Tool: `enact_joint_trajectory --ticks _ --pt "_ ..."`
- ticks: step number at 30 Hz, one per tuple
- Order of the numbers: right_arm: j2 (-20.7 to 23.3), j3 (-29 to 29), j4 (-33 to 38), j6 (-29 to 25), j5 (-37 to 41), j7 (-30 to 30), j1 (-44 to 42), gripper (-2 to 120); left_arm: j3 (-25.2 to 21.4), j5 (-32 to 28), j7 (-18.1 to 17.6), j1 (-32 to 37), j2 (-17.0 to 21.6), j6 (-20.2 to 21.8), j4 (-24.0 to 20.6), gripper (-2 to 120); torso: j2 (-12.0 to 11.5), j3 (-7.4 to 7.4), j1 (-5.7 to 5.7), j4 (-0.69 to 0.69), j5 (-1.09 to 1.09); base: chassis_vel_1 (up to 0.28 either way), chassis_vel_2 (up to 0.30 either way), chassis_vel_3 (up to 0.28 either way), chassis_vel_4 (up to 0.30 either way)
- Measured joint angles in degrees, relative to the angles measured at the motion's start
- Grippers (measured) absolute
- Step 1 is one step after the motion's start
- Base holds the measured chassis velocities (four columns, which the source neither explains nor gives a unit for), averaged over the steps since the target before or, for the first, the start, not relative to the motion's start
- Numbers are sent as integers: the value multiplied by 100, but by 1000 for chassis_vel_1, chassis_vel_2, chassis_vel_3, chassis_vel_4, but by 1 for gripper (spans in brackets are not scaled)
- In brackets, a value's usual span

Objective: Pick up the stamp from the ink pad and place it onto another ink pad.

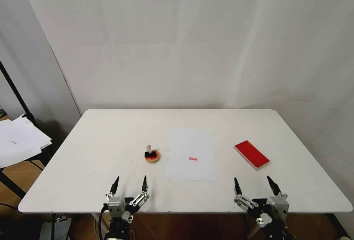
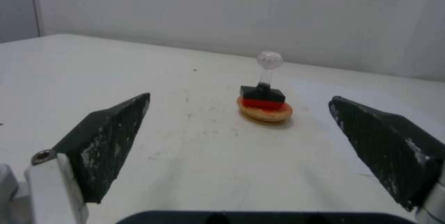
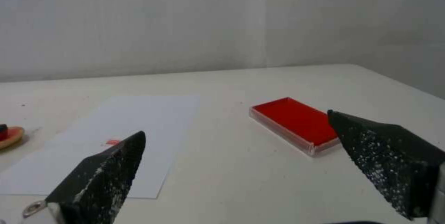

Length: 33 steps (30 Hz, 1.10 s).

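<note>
1. On the left, the left gripper [image 1: 129, 184] waits near the front edge of the white table [image 1: 110, 129]. Its two black fingers [image 2: 109, 140] are spread wide and hold nothing.
2. A little past that gripper sits the small round ink pad [image 1: 152, 157]. It has a tan rim and an orange-red top.
3. The stamp [image 1: 149, 153] stands upright on top of the round pad. Its black base touches the pad, and its clear knob points up. In the left wrist view the stamp [image 2: 263, 92] shows between the two fingers but farther off, and nothing touches it.
4. Next, in the middle of the table, lies a white sheet of paper [image 1: 191, 155]. It has a small red mark [image 1: 193, 158] on it.
5. Farther right lies the flat red ink pad [image 1: 251, 154] with a thin white rim. It is well apart from the stamp, and nothing sits on it.
6. At the front right, the right gripper [image 1: 256, 185] is moving near the table's edge. Its fingers [image 3: 99, 178] are wide apart too and hold nothing. The red pad [image 3: 297, 121] lies out in front of it.
</note>
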<state>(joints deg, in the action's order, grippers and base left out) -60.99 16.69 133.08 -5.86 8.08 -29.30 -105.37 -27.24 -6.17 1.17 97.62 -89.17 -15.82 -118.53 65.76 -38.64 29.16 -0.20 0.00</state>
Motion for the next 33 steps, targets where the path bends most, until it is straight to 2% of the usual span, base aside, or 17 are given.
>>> enact_joint_trajectory --ticks 3,12,33 --pt "-166 -56 5 -23 -91 68 -33 100 -1 0 0 0 1 0 0 102 0 -1 1 0 -1 0 0 0 0" --pt "-285 -110 -35 -119 -146 84 -52 100 -1 0 0 0 0 0 0 102 0 -1 1 -1 -1 0 0 0 0" --pt "-170 -157 -100 -45 48 62 36 100 -1 0 0 0 1 0 0 102 -1 -1 1 -1 0 0 0 0 0"
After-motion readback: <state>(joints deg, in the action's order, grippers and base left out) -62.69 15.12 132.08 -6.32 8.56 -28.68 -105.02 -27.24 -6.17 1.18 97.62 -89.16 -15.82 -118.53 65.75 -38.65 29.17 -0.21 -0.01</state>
